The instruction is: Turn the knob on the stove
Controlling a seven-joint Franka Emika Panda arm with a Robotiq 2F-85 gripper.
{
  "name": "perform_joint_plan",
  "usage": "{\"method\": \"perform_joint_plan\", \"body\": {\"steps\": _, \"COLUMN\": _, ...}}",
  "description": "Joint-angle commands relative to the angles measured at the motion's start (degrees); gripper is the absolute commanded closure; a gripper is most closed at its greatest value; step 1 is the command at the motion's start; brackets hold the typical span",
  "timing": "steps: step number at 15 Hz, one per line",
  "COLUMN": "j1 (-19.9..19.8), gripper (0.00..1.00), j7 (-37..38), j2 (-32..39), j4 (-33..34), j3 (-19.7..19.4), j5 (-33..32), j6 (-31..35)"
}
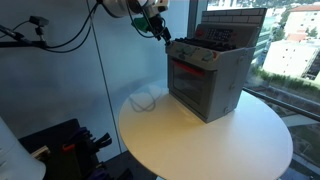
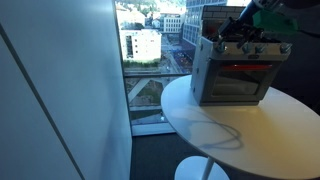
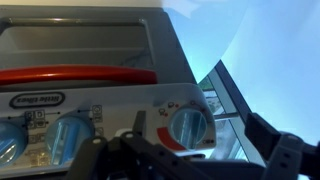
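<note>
The grey toy stove [image 1: 208,78] stands on a round white table [image 1: 200,140] and shows in both exterior views [image 2: 235,80]. It has a red-orange oven handle and a brick-patterned back panel. My gripper [image 1: 160,30] is at the stove's upper front, by the knob row [image 2: 255,38]. In the wrist view the gripper [image 3: 200,128] is open. Its two dark fingers stand on either side of a translucent blue knob [image 3: 188,125] at the end of the row, and do not touch it. Two more blue knobs [image 3: 65,135] sit further along, above the red oven handle [image 3: 80,73].
The table [image 2: 215,125] stands next to a tall window with buildings far below. A cable's looped shadow lies on the table beside the stove. Dark equipment [image 1: 60,145] sits low beside the table, and a grey wall is behind.
</note>
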Motion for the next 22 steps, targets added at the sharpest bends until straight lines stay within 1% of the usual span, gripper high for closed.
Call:
{"method": "perform_joint_plan", "body": {"steps": 1, "j1": 1.72, "gripper": 0.00, "j7": 1.18, "j2": 1.79, "j4": 2.48, "j3": -1.56, "j5": -1.96, "j6": 0.46}}
{"method": "perform_joint_plan", "body": {"steps": 3, "j1": 2.27, "gripper": 0.00, "j7": 1.29, "j2": 2.22, "j4": 2.91, "j3": -1.97, "j5": -2.44, "j6": 0.46}}
{"method": "perform_joint_plan", "body": {"steps": 4, "j1": 2.50, "gripper": 0.03, "j7": 1.35, "j2": 2.37, "j4": 3.06, "j3": -2.17, "j5": -2.69, "j6": 0.47}}
{"method": "perform_joint_plan", "body": {"steps": 5, "j1": 2.69, "gripper": 0.09, "j7": 1.39, "j2": 2.49, "j4": 3.20, "j3": -2.38, "j5": -2.80, "j6": 0.51}}
{"method": "perform_joint_plan", "body": {"steps": 6, "j1": 2.85, "gripper": 0.08, "j7": 1.36, "j2": 2.58, "j4": 3.29, "j3": -2.56, "j5": -2.83, "j6": 0.52}}
{"method": "perform_joint_plan", "body": {"steps": 7, "j1": 3.00, "gripper": 0.10, "j7": 1.34, "j2": 2.62, "j4": 3.36, "j3": -2.72, "j5": -2.87, "j6": 0.57}}
{"method": "perform_joint_plan", "body": {"steps": 8, "j1": 3.09, "gripper": 0.09, "j7": 1.33, "j2": 2.64, "j4": 3.40, "j3": -2.84, "j5": -2.87, "j6": 0.60}}
{"method": "perform_joint_plan", "body": {"steps": 9, "j1": 3.16, "gripper": 0.11, "j7": 1.36, "j2": 2.67, "j4": 3.46, "j3": -2.96, "j5": -2.99, "j6": 0.64}}
{"method": "perform_joint_plan", "body": {"steps": 11, "j1": 3.35, "gripper": 0.08, "j7": 1.59, "j2": 2.81, "j4": 3.72, "j3": -3.30, "j5": -3.52, "j6": 0.67}}
{"method": "perform_joint_plan", "body": {"steps": 13, "j1": 3.47, "gripper": 0.09, "j7": 1.73, "j2": 3.00, "j4": 4.02, "j3": -3.56, "j5": -4.00, "j6": 0.76}}
{"method": "perform_joint_plan", "body": {"steps": 14, "j1": 3.54, "gripper": 0.11, "j7": 1.73, "j2": 3.14, "j4": 4.23, "j3": -3.66, "j5": -4.06, "j6": 0.77}}
{"method": "perform_joint_plan", "body": {"steps": 15, "j1": 3.65, "gripper": 0.17, "j7": 1.83, "j2": 3.32, "j4": 4.44, "j3": -3.82, "j5": -4.29, "j6": 0.82}}
{"method": "perform_joint_plan", "body": {"steps": 17, "j1": 3.71, "gripper": 0.19, "j7": 1.86, "j2": 3.55, "j4": 4.65, "j3": -3.96, "j5": -4.57, "j6": 0.87}}
{"method": "perform_joint_plan", "body": {"steps": 18, "j1": 3.74, "gripper": 0.26, "j7": 1.92, "j2": 3.65, "j4": 4.71, "j3": -4.03, "j5": -4.69, "j6": 0.90}}
{"method": "perform_joint_plan", "body": {"steps": 19, "j1": 3.79, "gripper": 0.28, "j7": 1.93, "j2": 3.73, "j4": 4.77, "j3": -4.08, "j5": -4.76, "j6": 0.92}}
{"method": "perform_joint_plan", "body": {"steps": 21, "j1": 3.94, "gripper": 0.37, "j7": 1.98, "j2": 3.86, "j4": 4.85, "j3": -4.25, "j5": -4.76, "j6": 1.00}}
{"method": "perform_joint_plan", "body": {"steps": 22, "j1": 4.02, "gripper": 0.33, "j7": 2.04, "j2": 3.91, "j4": 4.87, "j3": -4.34, "j5": -4.80, "j6": 1.04}}
